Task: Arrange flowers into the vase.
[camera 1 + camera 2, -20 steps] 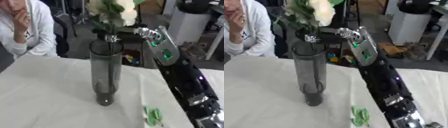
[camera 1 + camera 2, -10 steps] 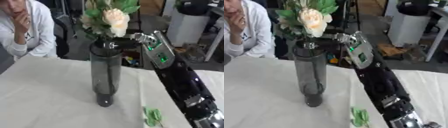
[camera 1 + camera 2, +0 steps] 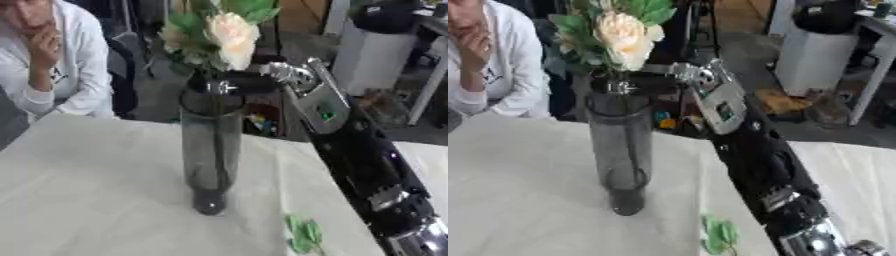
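Right hand (image 3: 241,82) is pinching the flower (image 3: 229,35) stems at the vase (image 3: 210,150) mouth, centre frame on the bench (image 3: 87,190), steadying them so they are dropping straight inside

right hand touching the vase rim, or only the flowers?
Cannot tell. In the left eye view the right hand sits at the vase mouth holding the flowers, but blur hides any gap.
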